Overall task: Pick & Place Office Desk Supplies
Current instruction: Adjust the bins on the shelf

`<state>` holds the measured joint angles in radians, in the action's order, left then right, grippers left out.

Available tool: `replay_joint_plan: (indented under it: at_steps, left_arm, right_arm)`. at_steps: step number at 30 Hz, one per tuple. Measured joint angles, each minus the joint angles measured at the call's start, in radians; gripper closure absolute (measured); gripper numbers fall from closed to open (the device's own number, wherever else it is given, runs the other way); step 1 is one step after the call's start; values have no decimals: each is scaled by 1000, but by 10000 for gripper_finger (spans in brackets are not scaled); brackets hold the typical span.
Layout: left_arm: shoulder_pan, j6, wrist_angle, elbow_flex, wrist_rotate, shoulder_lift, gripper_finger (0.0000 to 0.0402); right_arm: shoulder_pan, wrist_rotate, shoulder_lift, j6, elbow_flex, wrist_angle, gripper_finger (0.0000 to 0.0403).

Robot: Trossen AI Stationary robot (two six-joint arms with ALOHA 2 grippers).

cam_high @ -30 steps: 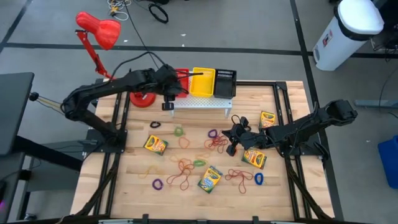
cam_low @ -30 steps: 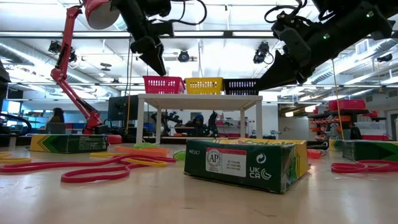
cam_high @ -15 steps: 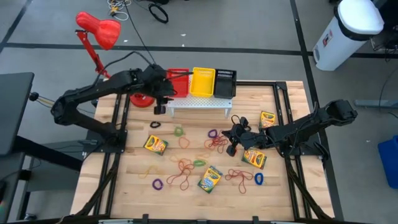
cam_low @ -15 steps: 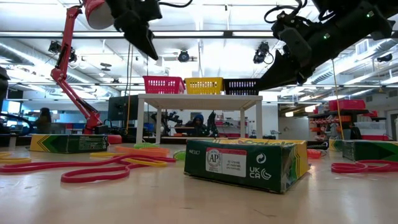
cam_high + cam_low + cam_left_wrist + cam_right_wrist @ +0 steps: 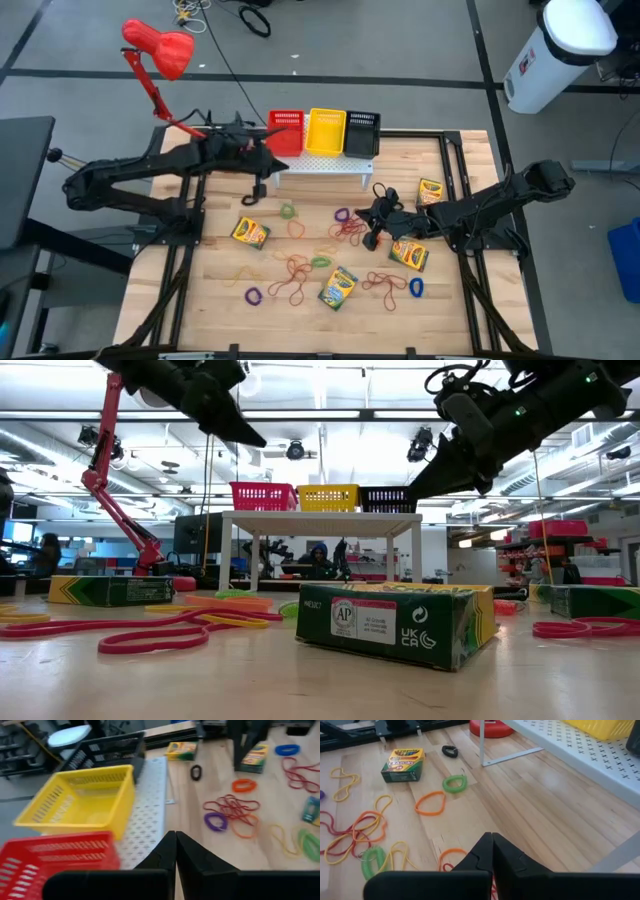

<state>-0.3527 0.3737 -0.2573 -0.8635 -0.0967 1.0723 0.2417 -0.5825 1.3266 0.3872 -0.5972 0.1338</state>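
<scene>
The left claw [image 5: 258, 188] hangs above the surface [image 5: 210, 300] just beside the near-left corner of the white perforated rack [image 5: 320, 166], its two fingers pressed together with nothing between them. The red basket [image 5: 286, 130], yellow basket [image 5: 325, 131] and black basket [image 5: 362, 133] sit in a row on the rack. The nearest crayon box [image 5: 250, 233] lies below that claw, nearer the front edge — apart from it.

The right claw [image 5: 373, 226] is also shut and empty, low over the middle of the surface. A tangle of red and orange rubber bands [image 5: 349, 229] lies just beside its tip, and another crayon box [image 5: 408, 254] rests close by, under the arm.
</scene>
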Motion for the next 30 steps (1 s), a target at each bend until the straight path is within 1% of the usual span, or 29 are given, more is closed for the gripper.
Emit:
replay_joint_plan:
  at_steps: [3,7,12,16,20,24,27,30]
  left_arm:
    - [0,-8,-57,-93,-1,48,392]
    - [0,-18,-150,-239,0,165,386]
    - [5,25,-217,-392,4,326,348]
    - [11,81,-274,-490,50,434,309]
    - [14,150,-296,-546,126,518,274]
    - [13,214,-289,-579,218,572,249]
    - [13,249,-290,-591,285,596,242]
    - [13,275,-292,-592,299,601,246]
  right_arm:
    - [0,0,0,0,0,-2,396]
    - [0,1,0,-4,0,-2,397]
    - [0,34,0,-18,0,-4,399]
    - [0,34,0,-19,0,-5,394]
    - [0,34,0,-20,0,-6,397]
    - [0,36,0,-26,0,-9,399]
    - [0,36,0,-26,0,-10,394]
    - [0,36,0,-26,0,-10,394]
